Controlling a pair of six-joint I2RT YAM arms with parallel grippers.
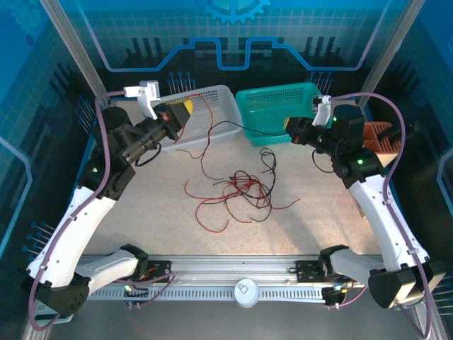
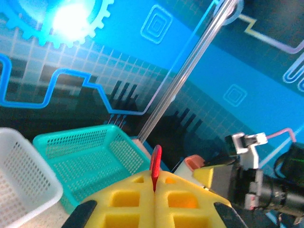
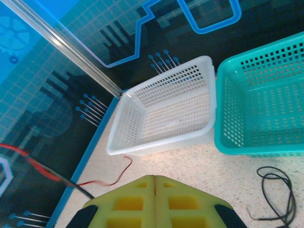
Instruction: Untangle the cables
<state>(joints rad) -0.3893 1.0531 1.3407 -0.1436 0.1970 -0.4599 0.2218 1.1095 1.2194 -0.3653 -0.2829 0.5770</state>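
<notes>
A loose tangle of thin red and black cables lies on the table's middle. My left gripper hovers over the white basket, shut on a red cable that droops across the basket rim toward the tangle. In the left wrist view the red cable sticks up from between the closed yellow pads of the left gripper. My right gripper is raised in front of the teal basket, and in its wrist view the right gripper is shut with a thin cable between its tips. A black cable and a red cable lie on the table below it.
A white basket and a teal basket stand side by side at the back. Both baskets, the white one and the teal one, look empty. An orange basket sits behind the right arm. A white round cap rests on the front rail.
</notes>
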